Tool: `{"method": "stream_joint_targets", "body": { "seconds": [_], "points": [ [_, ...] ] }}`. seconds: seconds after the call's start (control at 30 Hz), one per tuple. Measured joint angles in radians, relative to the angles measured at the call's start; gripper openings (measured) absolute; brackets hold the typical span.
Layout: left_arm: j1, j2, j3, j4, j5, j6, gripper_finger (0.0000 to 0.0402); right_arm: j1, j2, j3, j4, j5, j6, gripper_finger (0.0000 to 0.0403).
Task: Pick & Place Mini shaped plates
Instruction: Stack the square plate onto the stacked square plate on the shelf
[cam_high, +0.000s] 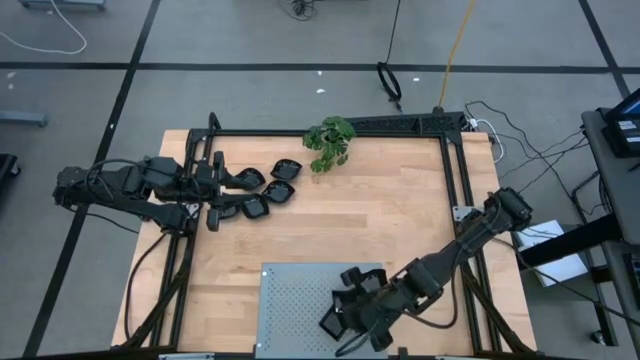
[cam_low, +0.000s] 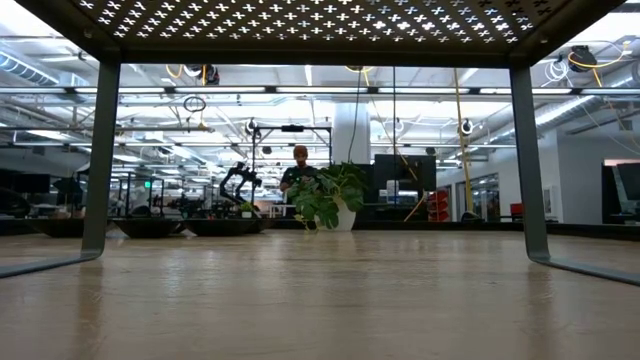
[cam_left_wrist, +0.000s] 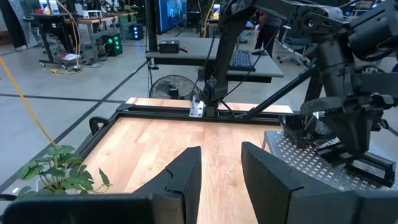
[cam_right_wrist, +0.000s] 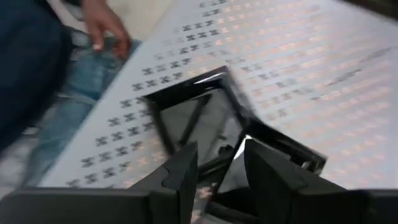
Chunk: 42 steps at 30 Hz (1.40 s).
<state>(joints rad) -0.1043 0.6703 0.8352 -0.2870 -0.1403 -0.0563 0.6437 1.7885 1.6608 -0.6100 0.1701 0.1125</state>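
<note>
Several glossy black mini plates lie in a cluster on the wooden table near its far left corner. My left gripper sits level at the cluster's left side, open, with nothing between its fingers. At least three more plates rest on the grey perforated panel at the near edge. My right gripper hovers over them, open. In the right wrist view, a square plate lies flat on the panel just ahead of the fingers, with a second plate overlapping its corner. My right gripper comes slanting down from the table's right side, with its fingertips over the spot where the two plates meet. Whether they touch either plate, I cannot tell.
A green leafy plant stands at the far edge. A black frame rims the table. The panel stands raised on legs. A person's hand and jeans show beyond the near edge. Bare wood lies between the cluster and the panel.
</note>
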Motion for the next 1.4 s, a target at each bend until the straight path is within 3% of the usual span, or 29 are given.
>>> {"method": "stream_joint_targets", "body": {
  "seconds": [0.1,0.47,0.93,1.4],
  "points": [
    [0.0,0.0,0.0,0.0,0.0,0.0,0.012,-0.011,0.0,0.0,0.011,-0.065,0.011,0.0118],
    [0.0,0.0,0.0,0.0,0.0,0.0,0.012,-0.013,0.0,0.0,0.029,-0.069,-0.036,0.0112],
    [0.0,0.0,0.0,0.0,0.0,0.0,0.012,-0.014,0.0,0.0,0.048,-0.07,-0.083,0.0005],
    [0.0,0.0,0.0,0.0,0.0,0.0,0.012,-0.013,0.0,0.0,0.083,-0.118,-0.178,0.0003]
  ]
}}
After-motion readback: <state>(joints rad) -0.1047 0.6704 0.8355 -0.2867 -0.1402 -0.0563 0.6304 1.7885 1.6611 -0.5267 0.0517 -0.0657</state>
